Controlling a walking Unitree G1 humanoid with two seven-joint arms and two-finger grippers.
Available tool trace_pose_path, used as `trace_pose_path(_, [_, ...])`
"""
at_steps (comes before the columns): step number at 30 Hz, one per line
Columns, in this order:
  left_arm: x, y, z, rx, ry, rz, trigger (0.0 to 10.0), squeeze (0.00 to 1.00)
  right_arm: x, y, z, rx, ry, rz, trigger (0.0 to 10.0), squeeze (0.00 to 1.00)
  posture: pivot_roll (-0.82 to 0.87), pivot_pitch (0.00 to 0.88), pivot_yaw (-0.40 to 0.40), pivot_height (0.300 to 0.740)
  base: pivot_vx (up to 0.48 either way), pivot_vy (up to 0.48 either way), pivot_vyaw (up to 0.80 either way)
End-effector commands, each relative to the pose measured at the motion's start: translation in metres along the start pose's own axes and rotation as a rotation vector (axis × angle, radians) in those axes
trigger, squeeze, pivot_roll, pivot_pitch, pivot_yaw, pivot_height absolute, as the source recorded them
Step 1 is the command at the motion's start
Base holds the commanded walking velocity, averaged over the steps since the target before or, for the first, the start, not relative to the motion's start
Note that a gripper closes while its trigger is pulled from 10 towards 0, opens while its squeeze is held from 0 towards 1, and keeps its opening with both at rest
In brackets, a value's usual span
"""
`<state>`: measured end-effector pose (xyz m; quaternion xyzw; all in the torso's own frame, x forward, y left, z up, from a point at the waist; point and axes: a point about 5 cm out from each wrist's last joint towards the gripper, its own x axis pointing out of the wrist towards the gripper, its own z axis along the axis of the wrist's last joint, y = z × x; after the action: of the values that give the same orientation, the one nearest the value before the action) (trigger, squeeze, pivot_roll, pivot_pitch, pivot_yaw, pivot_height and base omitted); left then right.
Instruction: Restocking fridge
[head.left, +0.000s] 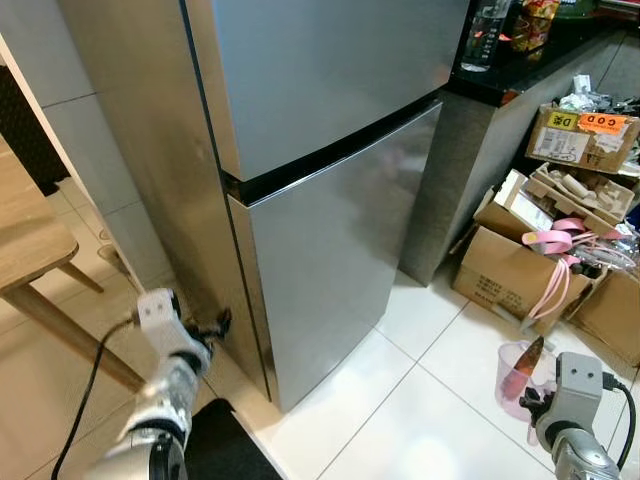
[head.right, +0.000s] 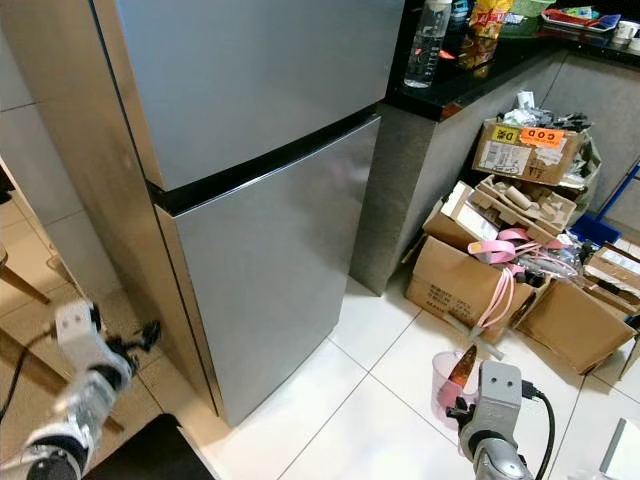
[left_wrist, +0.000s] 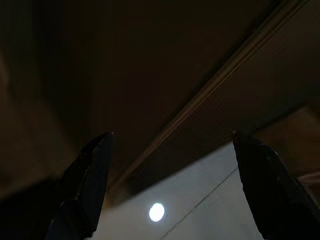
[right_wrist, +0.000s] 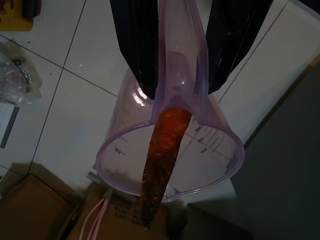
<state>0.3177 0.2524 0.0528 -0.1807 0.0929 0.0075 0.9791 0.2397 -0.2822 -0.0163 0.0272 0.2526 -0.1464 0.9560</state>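
Observation:
A tall stainless fridge (head.left: 330, 230) with two doors stands in front of me, both doors closed. My left gripper (head.left: 218, 325) is low at the fridge's left side edge, near the seam of the lower door. Its fingers (left_wrist: 87, 180) stand open with nothing between them. My right gripper (right_wrist: 182, 92) is low at the right, over the floor tiles. It is shut on the handle of a clear purple measuring cup (right_wrist: 200, 145). An orange carrot (right_wrist: 162, 150) sticks out of the cup (head.left: 512, 380).
Open cardboard boxes (head.left: 510, 270) full of clutter crowd the floor right of the fridge, under a black counter (head.left: 530, 70) with a bottle (head.left: 485, 40). A wooden table (head.left: 30, 250) stands on my left. A black mat (head.left: 225, 440) lies by my feet.

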Motion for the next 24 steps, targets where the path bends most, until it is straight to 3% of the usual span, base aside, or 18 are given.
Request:
trace_pose_path(1, [0.003,0.0,0.015,0.042,-0.039,-0.041,10.0,1.0,0.001,-0.007,0.009,0.008,-0.043,-0.02,10.0,0.0,-0.03,0.0,-0.037,0.74,0.0,0.0,0.0])
trace_pose_path(3, [0.013,-0.011,0.038,0.098,-0.087,-0.132,10.0,1.0,0.002,-0.009,0.012,0.009,-0.049,-0.027,10.0,0.0,-0.03,0.0,-0.041,0.74,0.0,0.0,0.0])
trace_pose_path(4, [0.013,-0.011,0.038,0.098,-0.087,-0.132,10.0,1.0,0.002,-0.009,0.012,0.009,-0.049,-0.027,10.0,0.0,-0.03,0.0,-0.041,0.74,0.0,0.0,0.0])
trace_pose_path(5, [0.017,-0.018,0.053,0.131,-0.116,-0.206,10.0,1.0,0.002,-0.011,0.013,0.008,-0.052,-0.03,10.0,0.0,-0.03,0.0,-0.041,0.74,0.0,0.0,0.0])
trace_pose_path(10, [0.022,-0.027,0.081,0.179,-0.158,-0.345,10.0,1.0,0.001,-0.013,0.013,0.005,-0.05,-0.035,10.0,0.0,-0.02,0.0,-0.05,0.74,0.0,0.0,0.0])
trace_pose_path(11, [0.022,-0.029,0.085,0.189,-0.159,-0.388,10.0,0.55,0.001,-0.014,0.013,0.005,-0.049,-0.037,10.0,0.0,-0.02,0.0,-0.051,0.74,0.0,0.0,0.0])
trace_pose_path(12, [0.022,-0.031,0.088,0.196,-0.158,-0.417,10.0,0.55,0.001,-0.014,0.012,0.005,-0.048,-0.038,10.0,0.0,-0.02,0.0,-0.051,0.74,0.0,0.0,0.0])
trace_pose_path(13, [0.022,-0.033,0.092,0.217,-0.153,-0.456,10.0,0.0,0.001,-0.015,0.013,0.006,-0.047,-0.039,10.0,0.0,-0.02,0.0,-0.053,0.74,0.0,0.0,0.0])
trace_pose_path(17, [0.023,-0.037,0.099,0.251,-0.129,-0.533,10.0,0.0,0.002,-0.015,0.014,0.004,-0.05,-0.041,10.0,0.0,-0.02,0.0,-0.053,0.74,0.0,0.0,0.0])
trace_pose_path(20, [0.022,-0.047,0.099,0.264,-0.083,-0.667,10.0,0.0,0.003,-0.017,0.019,0.001,-0.058,-0.043,10.0,0.0,-0.03,0.0,-0.06,0.74,0.0,0.0,0.0])
trace_pose_path(24, [0.023,-0.054,0.099,0.299,-0.059,-0.731,10.0,0.0,0.003,-0.019,0.02,0.0,-0.062,-0.047,10.0,0.0,-0.03,0.0,-0.062,0.74,0.0,0.0,0.0])
